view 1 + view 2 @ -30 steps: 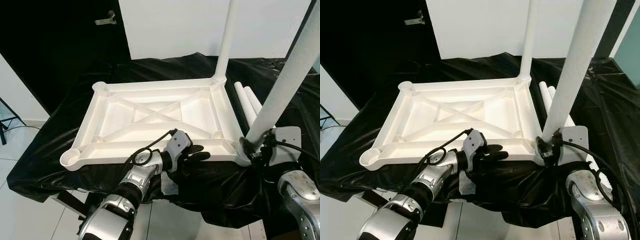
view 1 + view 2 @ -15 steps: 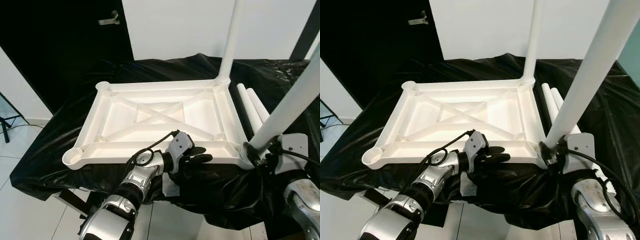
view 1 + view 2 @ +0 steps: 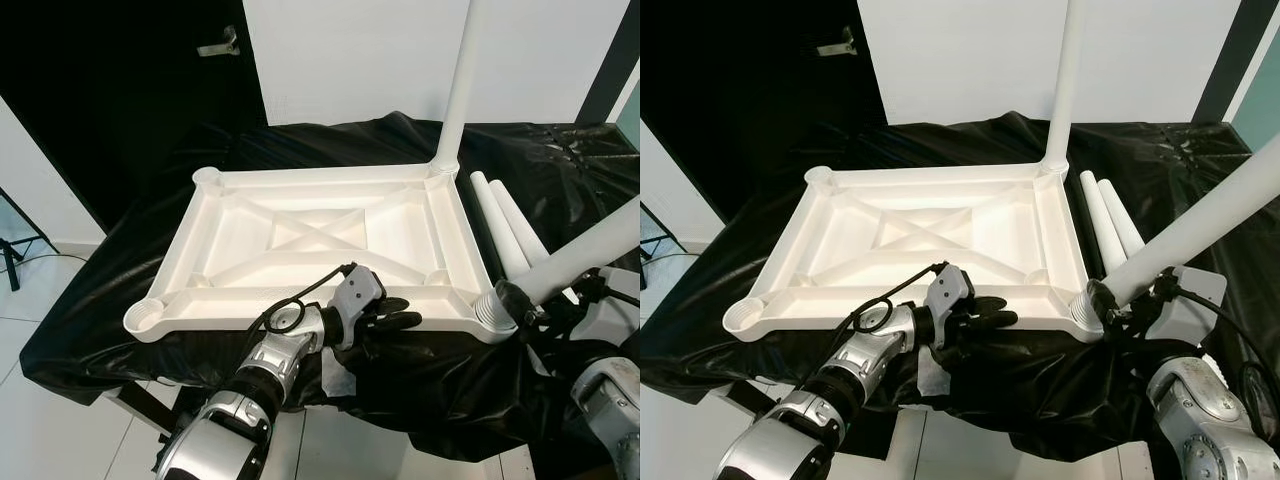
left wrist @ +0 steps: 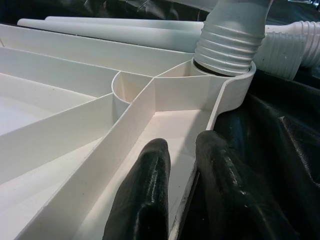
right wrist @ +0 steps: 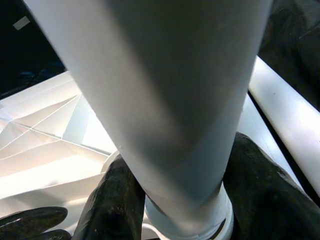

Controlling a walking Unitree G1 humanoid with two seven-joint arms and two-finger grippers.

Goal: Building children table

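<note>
Right gripper (image 3: 1108,297) clamped around the threaded base of a white table leg (image 3: 1200,222), one black finger (image 5: 112,200) on each side of the tube, right at the near right corner socket (image 3: 490,311) of the upturned white tabletop (image 3: 320,235). Leg leaning sharply off toward the robot's right rather than upright, threaded end resting in the socket mouth, so probably not seated square; grip low on the tube presumably for control of the tip. Left gripper (image 3: 400,312) pinching the near rim of the tabletop, one finger (image 4: 145,190) inside the rim, the other outside against the black sheet (image 3: 120,300), slightly parted with the thin wall between them; apparently there to brace the top against the push. Far right corner already carrying an upright leg (image 3: 458,85). Two spare legs (image 3: 505,225) lying side by side on the sheet, just beside the tabletop's right edge. Left corner sockets not yet filled.
</note>
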